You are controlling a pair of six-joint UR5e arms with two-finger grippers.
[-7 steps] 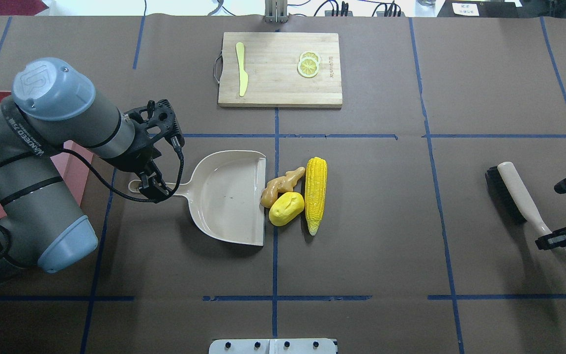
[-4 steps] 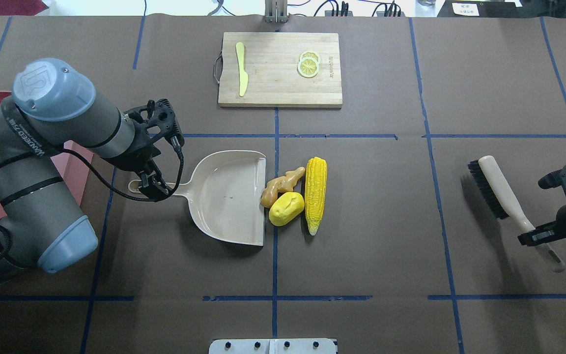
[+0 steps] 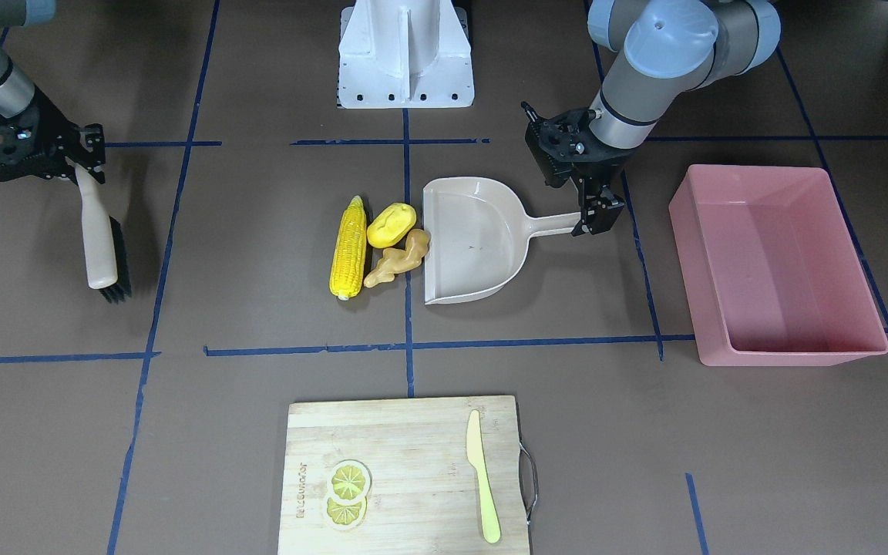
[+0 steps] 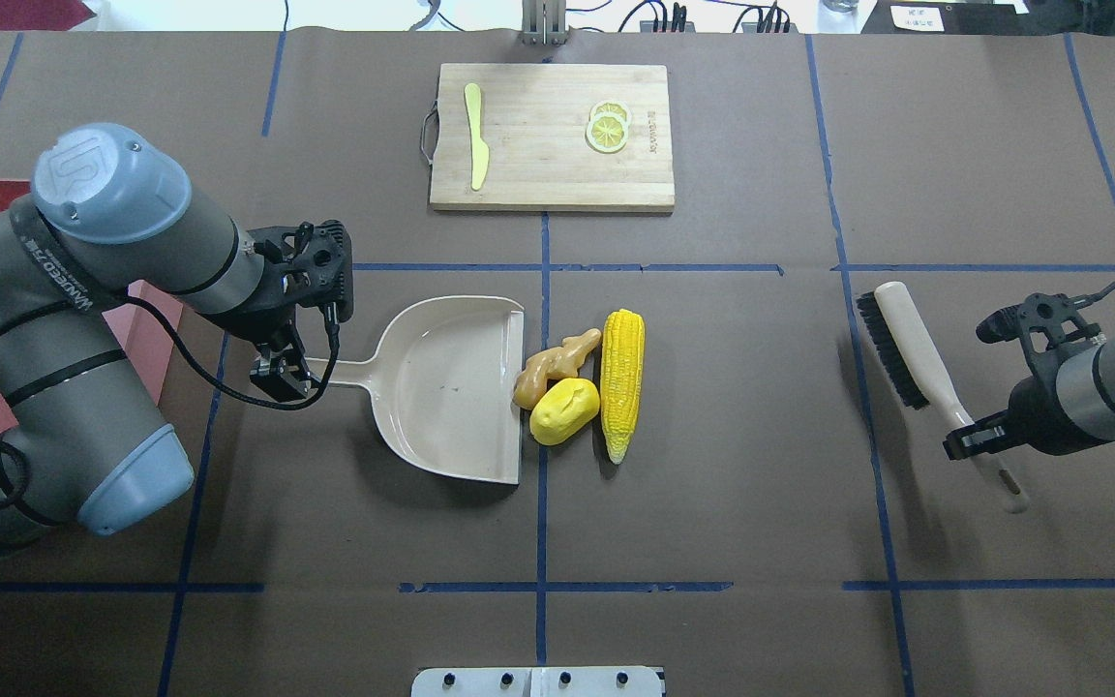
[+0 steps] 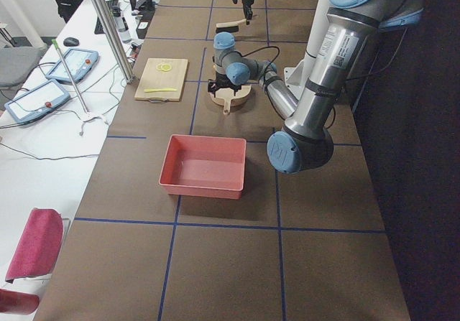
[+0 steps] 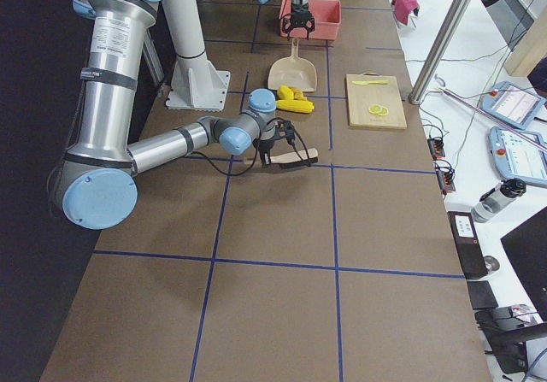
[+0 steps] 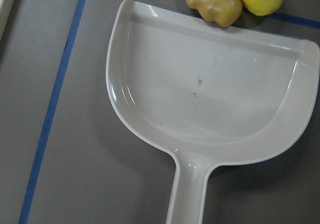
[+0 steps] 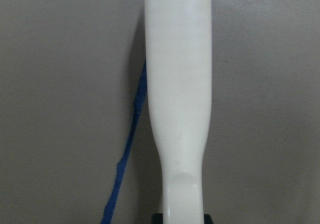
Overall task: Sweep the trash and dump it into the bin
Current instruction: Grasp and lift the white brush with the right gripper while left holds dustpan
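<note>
Front view: corn point(image 3: 348, 247), potato point(image 3: 391, 223) and ginger point(image 3: 399, 262) are noted at the dustpan point(image 3: 475, 231) lip, with the bin point(image 3: 791, 351) well apart. All three are judged light, hard and prone to roll.
Overhead: left claw point(image 4: 279, 373) is open above the dustpan handle, right claw point(image 4: 974, 440) closed on the brush point(image 4: 906, 339) handle. A push from the corn's far side is advised, no pinch.

Left arm point(image 4: 122, 261): jaws open, right arm point(image 4: 1104, 387): jaws clamped

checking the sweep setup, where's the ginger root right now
In the overhead view the ginger root lies centrally against the dustpan's open lip, the yellow lump touching it on the robot's side, the corn cob just right.
</note>
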